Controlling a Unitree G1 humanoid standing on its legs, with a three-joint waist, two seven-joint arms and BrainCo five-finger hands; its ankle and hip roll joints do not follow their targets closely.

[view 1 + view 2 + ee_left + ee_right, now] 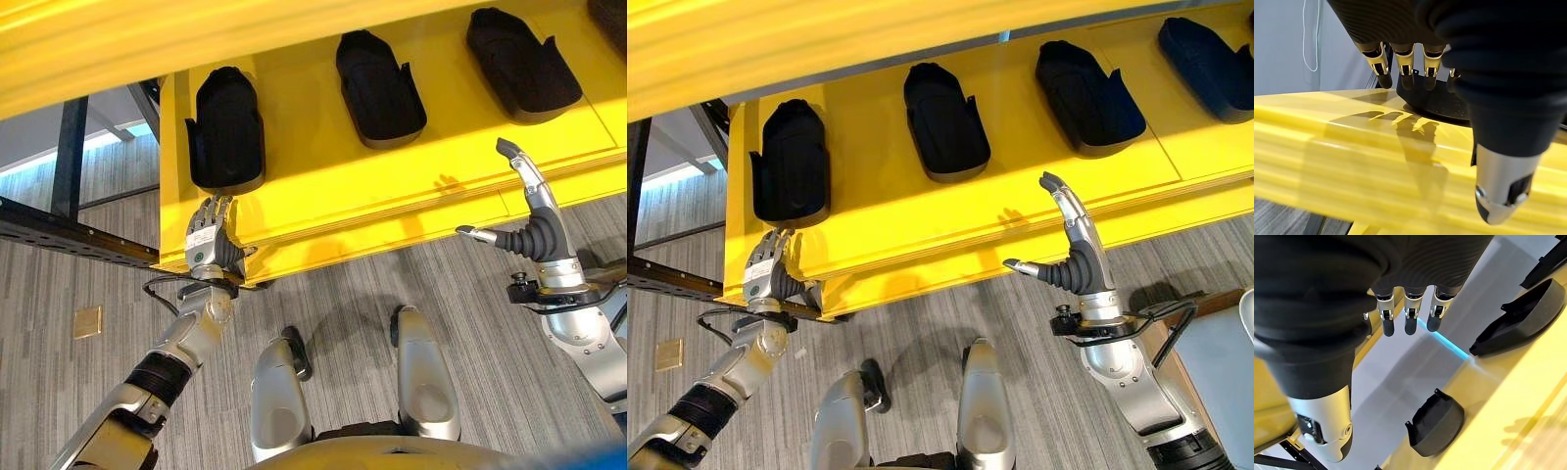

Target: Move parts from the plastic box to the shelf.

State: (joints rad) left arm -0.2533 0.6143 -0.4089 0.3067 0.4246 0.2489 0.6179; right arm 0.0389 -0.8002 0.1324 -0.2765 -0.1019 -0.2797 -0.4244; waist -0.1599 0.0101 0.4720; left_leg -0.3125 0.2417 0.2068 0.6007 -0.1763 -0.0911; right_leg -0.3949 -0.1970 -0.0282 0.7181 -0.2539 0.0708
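Your left hand (209,238) sits at the front edge of the yellow shelf (411,166), near its left corner, with the fingers (1379,66) straight and grasping nothing; their tips reach onto the shelf just in front of the leftmost part (226,129). From the left wrist view you can see those fingers hanging over the yellow surface, their shadow on it, and the dark part just past the tips (whether they actually touch it, you cannot tell).

Your right hand (1073,257) is raised in front of the shelf's front edge, further right, fingers extended upward and thumb out to the side, released and empty. It stands apart from every part.

Black parts lie in a row on the shelf. Beyond the leftmost one, the second part (378,88) and third part (520,64) follow to the right, each well apart from its neighbour, and a fourth part (1210,67) shows at the right edge in the right eye view. All lie flat with the narrower end toward the back of the shelf. In the right wrist view three of them appear past the straight fingers.

Grey carpet floor (343,294) lies below the shelf, with a small brass plate (87,321) set in it at left.
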